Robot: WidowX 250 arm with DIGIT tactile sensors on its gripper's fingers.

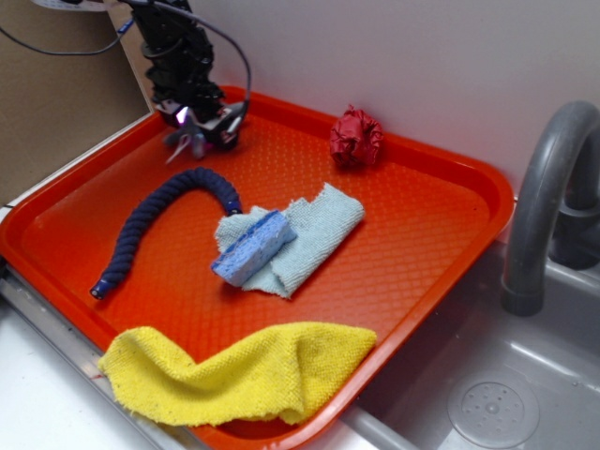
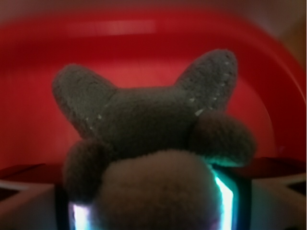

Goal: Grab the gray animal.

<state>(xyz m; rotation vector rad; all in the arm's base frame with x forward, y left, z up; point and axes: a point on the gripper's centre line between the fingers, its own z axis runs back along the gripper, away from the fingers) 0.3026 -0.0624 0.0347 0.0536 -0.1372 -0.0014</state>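
Note:
The gray animal point(image 1: 187, 142) is a small gray plush at the far left corner of the red tray point(image 1: 422, 234). My gripper point(image 1: 199, 124) stands right over it, with gray limbs sticking out below the fingers. In the wrist view the gray animal point(image 2: 153, 134) fills the middle, with two limbs pointing up and its rounded pale body wedged between the glowing finger pads point(image 2: 224, 196). Both pads touch the plush, so the gripper point(image 2: 152, 203) is shut on it. Its face and tail are hidden.
A dark-blue braided rope point(image 1: 155, 217) curves just in front of the gripper. A blue sponge point(image 1: 253, 247) lies on a light-blue cloth point(image 1: 314, 230) mid-tray. A red crumpled cloth point(image 1: 356, 137) lies at the back and a yellow towel point(image 1: 239, 370) over the front rim. A sink with a gray faucet point(image 1: 544, 197) is on the right.

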